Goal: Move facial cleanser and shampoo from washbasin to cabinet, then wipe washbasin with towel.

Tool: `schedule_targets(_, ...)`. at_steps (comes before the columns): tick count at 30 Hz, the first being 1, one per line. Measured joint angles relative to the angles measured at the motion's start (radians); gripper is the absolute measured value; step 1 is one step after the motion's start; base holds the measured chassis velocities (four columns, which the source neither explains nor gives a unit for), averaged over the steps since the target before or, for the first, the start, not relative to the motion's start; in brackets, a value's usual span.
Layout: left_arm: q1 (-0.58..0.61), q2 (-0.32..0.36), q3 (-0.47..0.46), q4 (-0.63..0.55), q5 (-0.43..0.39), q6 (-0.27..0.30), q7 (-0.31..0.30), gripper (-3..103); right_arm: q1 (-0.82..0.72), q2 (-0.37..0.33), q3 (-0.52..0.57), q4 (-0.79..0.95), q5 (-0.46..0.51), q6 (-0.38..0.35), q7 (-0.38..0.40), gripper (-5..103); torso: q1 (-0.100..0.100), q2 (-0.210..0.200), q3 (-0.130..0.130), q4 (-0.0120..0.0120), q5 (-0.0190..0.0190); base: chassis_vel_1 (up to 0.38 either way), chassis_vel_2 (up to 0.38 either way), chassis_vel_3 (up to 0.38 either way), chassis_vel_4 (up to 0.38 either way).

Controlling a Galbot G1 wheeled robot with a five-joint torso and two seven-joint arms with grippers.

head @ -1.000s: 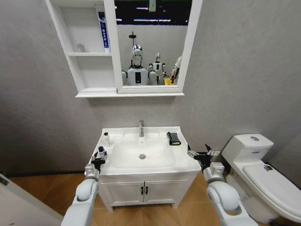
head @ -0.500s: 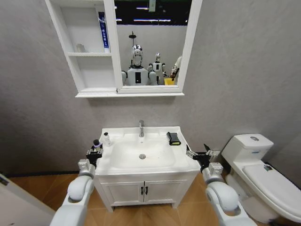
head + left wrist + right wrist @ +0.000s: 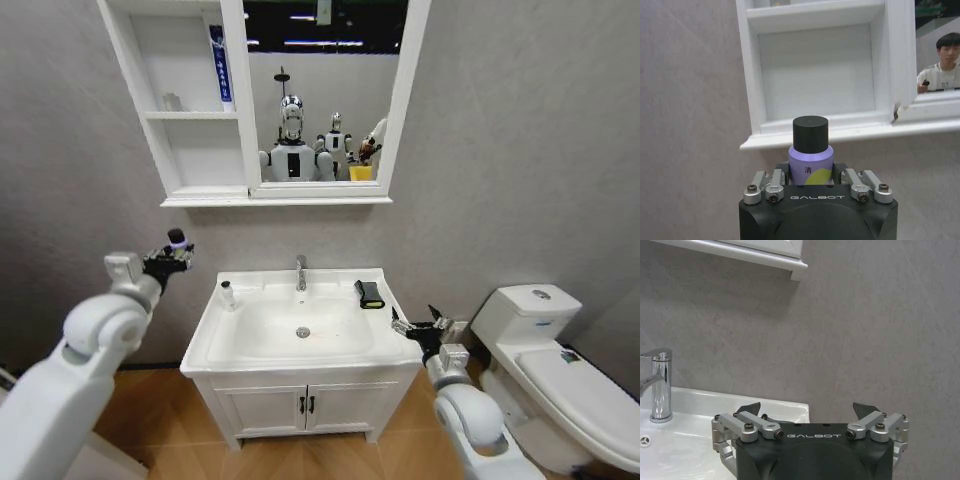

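Shampoo bottle, purple with black cap, sits clamped in left claw, raised below the cabinet. Right claw spread wide beside washbasin.

Two grippers: the left gripper, raised left of the washbasin, is clamped on one purple bottle with a black cap; the right gripper, spread wide, sits at the basin's right edge. One washbasin, with one chrome tap at its far side. One small white bottle on its left rim, one black towel on its right rim. One cabinet (one mirror, a column of open shelves) with one blue tube on the upper shelf. One toilet far right.
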Motion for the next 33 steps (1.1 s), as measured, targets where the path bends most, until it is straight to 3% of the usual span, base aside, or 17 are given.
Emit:
schedule_targets(1,-0.078,0.012,0.046,0.042,-0.016,0.001,0.001,43,0.002,-0.004,0.003,-0.006,0.001,0.0,0.0,100,0.0,0.0,0.0,-0.0001,-0.0003,0.0,0.0,0.0,0.0)
schedule_targets(2,-0.078,0.012,0.046,0.042,-0.016,0.001,0.001,43,0.002,-0.004,0.003,-0.006,0.001,0.0,0.0,100,0.0,0.0,0.0,-0.0001,-0.0003,0.0,0.0,0.0,0.0)
schedule_targets(4,-0.249,0.02,0.137,0.135,-0.028,0.001,0.02,43,0.003,-0.009,0.011,-0.016,0.003,0.0,0.0,100,0.0,0.0,0.0,0.0001,-0.0003,0.0,0.0,0.0,0.0)
schedule_targets(5,-0.249,0.02,0.137,0.135,-0.028,0.001,0.02,43,0.003,-0.009,0.011,-0.016,0.003,0.0,0.0,100,0.0,0.0,0.0,0.0001,-0.0003,0.0,0.0,0.0,0.0)
schedule_targets(8,-0.44,0.002,0.264,0.272,-0.04,0.003,0.039,43,-0.002,-0.008,0.016,-0.019,0.005,0.0,0.0,100,0.0,0.0,0.0,0.0,0.0001,0.0,0.0,0.0,0.0)
schedule_targets(9,-0.44,0.002,0.264,0.272,-0.04,0.003,0.039,43,-0.002,-0.008,0.016,-0.019,0.005,0.0,0.0,100,0.0,0.0,0.0,0.0,0.0001,0.0,0.0,0.0,0.0)
schedule_targets(12,-0.58,-0.033,0.388,0.404,-0.038,-0.001,0.062,43,0.002,-0.01,0.018,-0.024,0.006,0.0,0.002,100,0.0,0.0,0.0,0.0,0.0001,0.0,0.0,0.0,0.0)
schedule_targets(20,-0.739,-0.129,0.462,0.585,0.005,-0.003,0.106,43,-0.002,-0.009,0.028,-0.034,0.005,0.003,0.004,100,0.0,0.0,0.0,-0.0001,0.0,0.0,0.0,0.0,0.0)
schedule_targets(33,-0.837,-0.208,0.509,0.76,0.011,0.058,0.124,43,-0.013,0.022,0.023,-0.041,-0.013,0.015,0.004,100,0.0,0.0,0.0,0.0,0.0,0.0,0.0,0.0,0.0)
